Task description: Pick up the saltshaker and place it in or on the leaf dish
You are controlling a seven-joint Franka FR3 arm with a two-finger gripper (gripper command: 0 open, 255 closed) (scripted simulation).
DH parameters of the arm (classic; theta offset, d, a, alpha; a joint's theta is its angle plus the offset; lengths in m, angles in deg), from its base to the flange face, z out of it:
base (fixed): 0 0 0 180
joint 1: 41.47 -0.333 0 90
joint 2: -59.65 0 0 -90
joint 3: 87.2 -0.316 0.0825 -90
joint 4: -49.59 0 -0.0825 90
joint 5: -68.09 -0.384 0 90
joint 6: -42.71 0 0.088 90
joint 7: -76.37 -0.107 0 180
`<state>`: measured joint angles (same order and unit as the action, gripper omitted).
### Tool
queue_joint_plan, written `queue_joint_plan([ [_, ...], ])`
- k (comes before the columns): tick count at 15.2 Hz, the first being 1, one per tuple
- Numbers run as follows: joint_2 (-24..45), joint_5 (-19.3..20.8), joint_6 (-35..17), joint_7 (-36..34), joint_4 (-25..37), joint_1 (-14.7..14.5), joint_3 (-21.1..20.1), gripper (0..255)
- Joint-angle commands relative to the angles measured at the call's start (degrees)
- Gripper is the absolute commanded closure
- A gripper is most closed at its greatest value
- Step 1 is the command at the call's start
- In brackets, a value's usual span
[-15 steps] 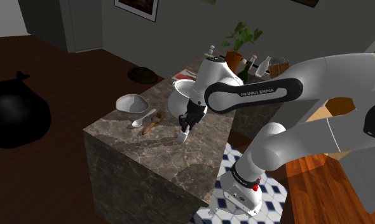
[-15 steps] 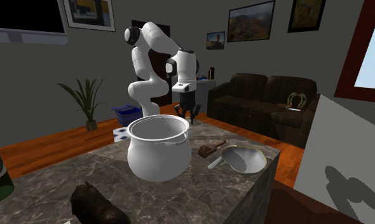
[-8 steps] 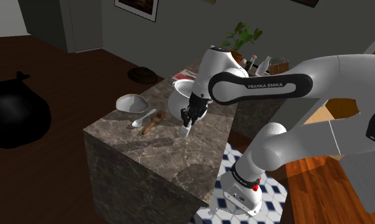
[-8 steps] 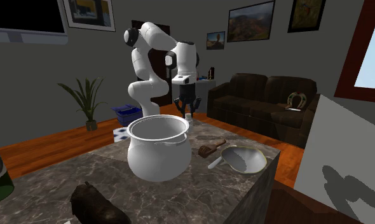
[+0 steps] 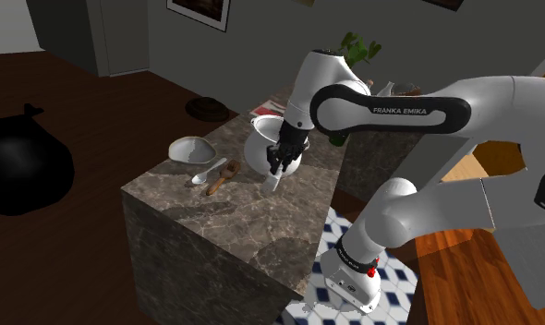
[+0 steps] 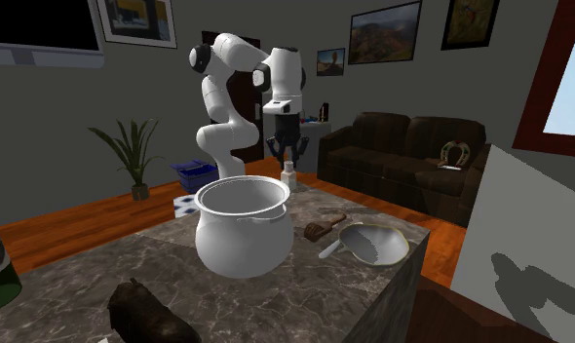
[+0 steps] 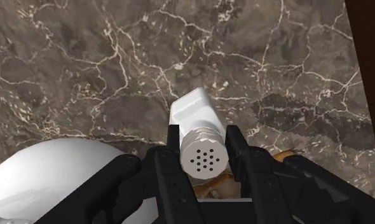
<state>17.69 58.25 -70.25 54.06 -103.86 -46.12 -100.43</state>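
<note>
You see a white square saltshaker with a dotted round cap, black gripper fingers, a dark brown marble counter thinly veined white, and a plain white round pot.

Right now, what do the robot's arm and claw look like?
The arm is white and rounded, with dark joints and a dark band lettered FRANKA EMIKA in white. The gripper is all black, with two blocky fingers.

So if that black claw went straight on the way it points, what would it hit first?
Probably the marble countertop, and the white saltshaker clasped in the gripper would touch it first.
</note>
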Motion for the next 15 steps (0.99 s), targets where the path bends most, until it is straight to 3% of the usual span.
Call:
queue_joint_plan([
  [1, -0.4, 0.2, 1.7, 0.0, 1.3, 0.1, 0.3, 255],
  [8, -1.1, 0.8, 6.7, -0.1, 5.5, 0.3, 0.9, 255],
  [15, 16.4, 3.1, 3.5, -1.6, 19.9, 2.9, -1.0, 255],
])
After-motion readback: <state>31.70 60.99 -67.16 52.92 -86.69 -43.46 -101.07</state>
